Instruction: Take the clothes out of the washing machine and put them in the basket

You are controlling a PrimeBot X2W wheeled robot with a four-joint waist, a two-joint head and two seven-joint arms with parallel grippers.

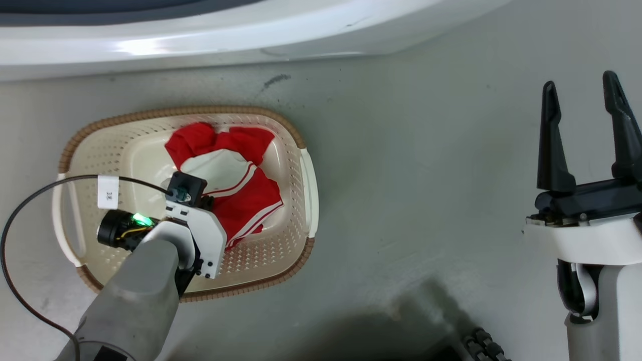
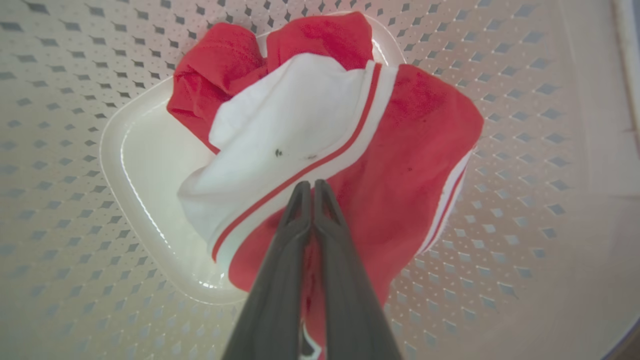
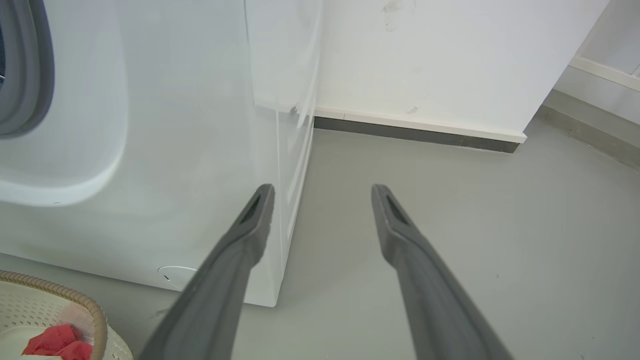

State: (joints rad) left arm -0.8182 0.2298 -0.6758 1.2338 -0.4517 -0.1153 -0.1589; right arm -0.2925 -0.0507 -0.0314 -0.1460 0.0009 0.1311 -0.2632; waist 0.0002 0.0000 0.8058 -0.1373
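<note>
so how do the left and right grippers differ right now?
The left gripper is shut, fingertips together; the right gripper is open, fingers apart. The left gripper points at the clothes in the basket; the right gripper points over the floor beside the washing machine. Both have two long dark fingers.

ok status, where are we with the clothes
left gripper shut, tips at the red-and-white clothes, grip unclear. right gripper open, empty, off to the side. clothes lying in the basket. nothing blocking.
</note>
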